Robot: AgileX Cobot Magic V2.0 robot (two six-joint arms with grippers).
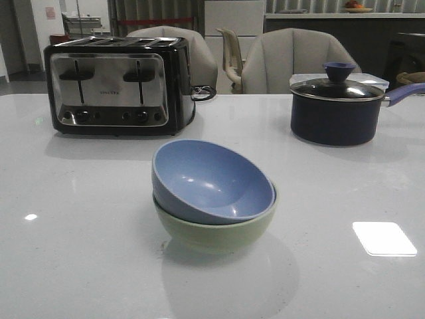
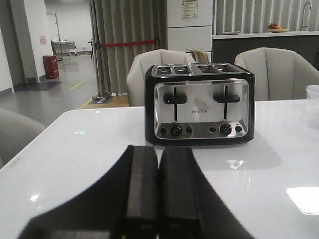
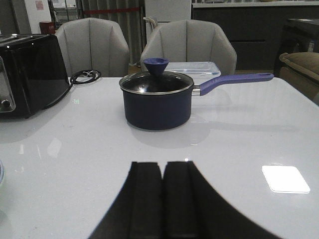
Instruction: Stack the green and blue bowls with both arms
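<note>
In the front view the grey-blue bowl (image 1: 212, 179) sits tilted inside the pale green bowl (image 1: 219, 229) at the middle of the white table. Neither arm shows in the front view. In the left wrist view my left gripper (image 2: 158, 152) is shut and empty, well above the table and pointing at the toaster. In the right wrist view my right gripper (image 3: 163, 167) is shut and empty, pointing at the saucepan. A sliver of a bowl rim (image 3: 1, 172) shows at the edge of the right wrist view.
A black and chrome toaster (image 1: 116, 83) stands at the back left and also shows in the left wrist view (image 2: 199, 102). A dark navy lidded saucepan (image 1: 339, 106) stands at the back right and shows in the right wrist view (image 3: 157, 99). Grey chairs stand behind the table.
</note>
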